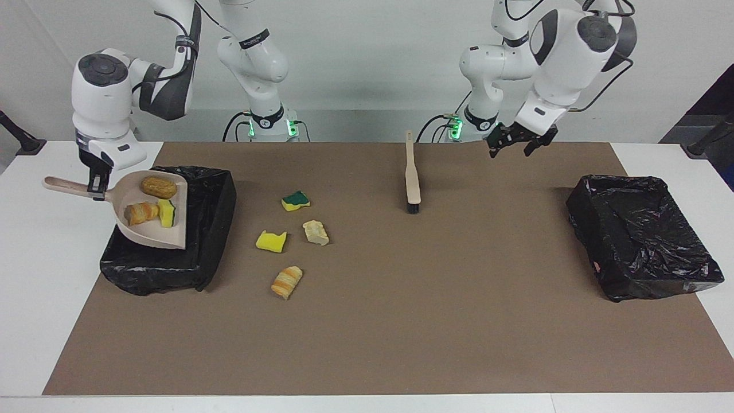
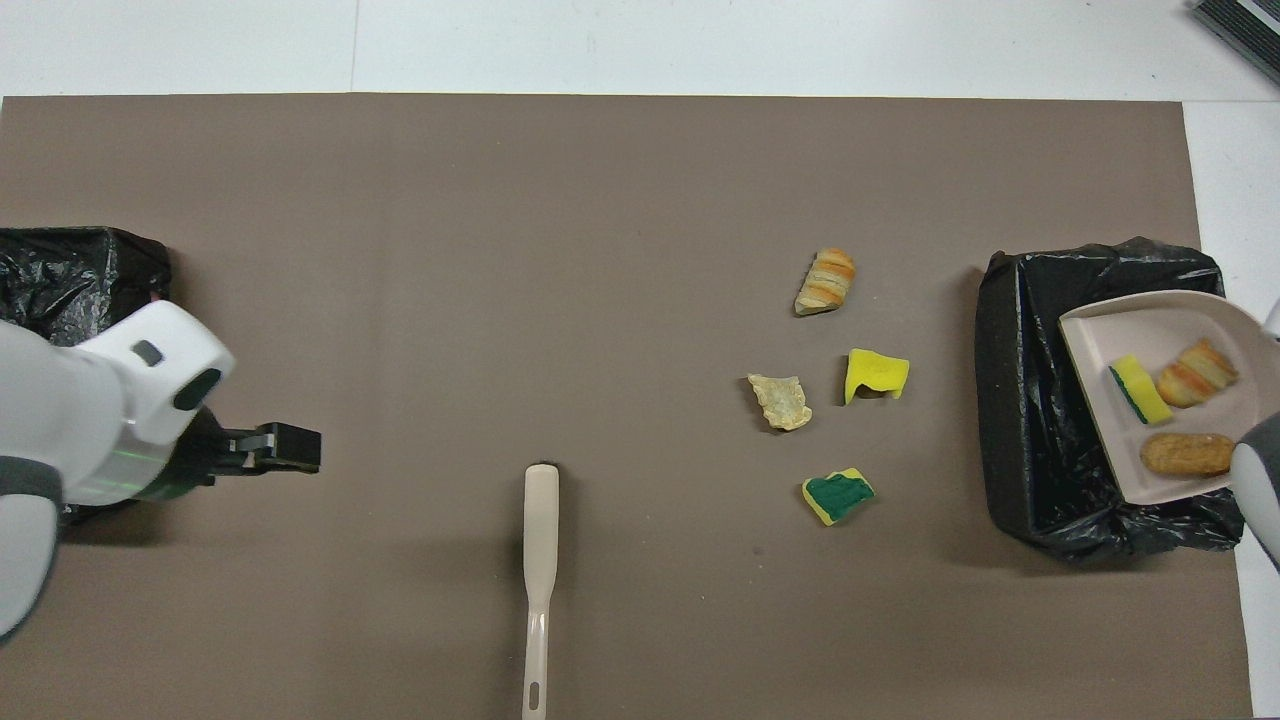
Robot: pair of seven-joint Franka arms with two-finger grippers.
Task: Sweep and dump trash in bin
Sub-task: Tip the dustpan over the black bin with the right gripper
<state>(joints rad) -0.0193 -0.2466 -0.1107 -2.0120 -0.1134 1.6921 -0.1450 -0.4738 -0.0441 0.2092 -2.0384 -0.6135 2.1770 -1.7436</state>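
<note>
**Dustpan with three scraps held over bin at right arm's end; four scraps on mat**

Right gripper [image 1: 98, 186] is clamped on the handle of the beige dustpan [image 1: 150, 232], holding it up over the black-lined bin [image 1: 215, 229] at the right arm's end of the table. Pan is tilted. Three pieces of trash sit in it: a golden-brown chunk [image 1: 159, 186], a striped bread-like chunk [image 1: 141, 213] and a yellow sponge piece [image 1: 167, 213] touching that striped chunk.

Four more scraps lie on the brown mat [image 1: 401, 321], near that bin, toward the table's middle. Green-topped sponge [image 1: 295, 201] is the one nearest the robots. Pale tan chunk [image 1: 316, 232] and plain yellow sponge [image 1: 271, 241] lie farther from the robots, side by side but apart, the yellow one closer to the bin. Striped bread piece [image 1: 287, 282] is farthest from the robots. None of the four touch.

Brush [image 1: 412, 172] lies flat on the mat about mid-table, near the robots' edge, handle pointing at the robots, bristles away.

Left gripper [image 1: 515, 141] hangs in the air over the mat beside the left arm's bin, holding nothing, fingers apart. Left arm is moving. Second black-lined bin [image 1: 642, 241] sits at the left arm's end of the table.
</note>
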